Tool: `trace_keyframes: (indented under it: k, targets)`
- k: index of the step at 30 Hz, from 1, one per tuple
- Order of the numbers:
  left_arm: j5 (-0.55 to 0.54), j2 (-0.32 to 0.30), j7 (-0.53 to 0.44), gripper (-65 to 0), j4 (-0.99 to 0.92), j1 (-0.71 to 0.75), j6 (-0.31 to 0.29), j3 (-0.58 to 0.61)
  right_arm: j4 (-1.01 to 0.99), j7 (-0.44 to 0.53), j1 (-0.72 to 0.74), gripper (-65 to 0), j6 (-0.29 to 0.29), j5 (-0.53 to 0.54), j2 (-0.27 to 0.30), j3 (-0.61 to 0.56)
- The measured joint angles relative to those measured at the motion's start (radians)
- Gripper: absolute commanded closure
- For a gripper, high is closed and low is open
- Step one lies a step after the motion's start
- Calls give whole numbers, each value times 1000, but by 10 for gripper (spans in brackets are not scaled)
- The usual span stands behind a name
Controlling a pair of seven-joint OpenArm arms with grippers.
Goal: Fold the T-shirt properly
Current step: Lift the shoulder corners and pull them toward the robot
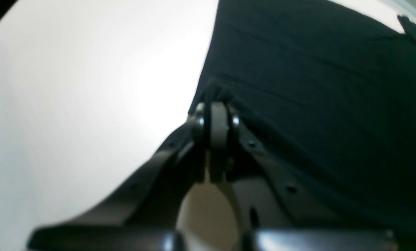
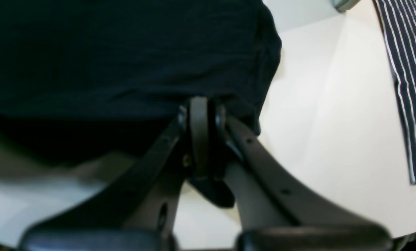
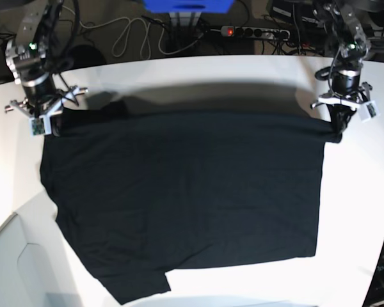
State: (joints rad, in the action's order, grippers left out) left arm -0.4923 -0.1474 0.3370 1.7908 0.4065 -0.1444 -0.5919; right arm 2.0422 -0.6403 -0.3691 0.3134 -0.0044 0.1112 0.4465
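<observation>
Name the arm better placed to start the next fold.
Neither clearly: left gripper and right gripper each pinch a far corner of the large black cloth T-shirt, spread flat on the white table.

White worktop (image 3: 243,70), glossy, bare along the far edge and down both sides. Black T-shirt (image 3: 185,192) spread plain side up over most of it, mostly flat, light wrinkles. Far edge of the shirt pulled taut between its two far corners, casting a shadow on the white behind it. Near hem runs slanted, with one sleeve hanging towards the near-left edge. Striped cloth (image 2: 410,80) at the worktop's edge, apart from the shirt.
</observation>
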Motion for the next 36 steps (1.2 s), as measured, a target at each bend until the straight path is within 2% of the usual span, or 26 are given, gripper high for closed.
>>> trace_keyframes:
  k: [5, 7, 14, 26, 28, 36]
  targets:
    - [2, -11, 1, 0, -4, -64, 0, 1, -13, -97, 139, -1, 0, 0, 31, -23]
    - [1, -30, 0, 0, -5, -85, -2, 1, -60, -115, 191, -1, 14, 6, 66, -57]
    - [-1, -71, 4, 0, -50, -173, -5, 2, -240, -104, 354, -1, 23, -2, 117, -130]
    - [2, -69, 3, 0, -100, -211, -2, 7, -473, -80, 615, -1, 23, 3, 132, -313]
    - [2, -69, 0, 0, -117, -217, -2, 7, -507, -41, 626, -1, 23, 2, 130, -319]
    - [0, -69, 4, 0, -225, -303, -2, 7, -599, 6, 644, -1, 23, -8, 148, -317]
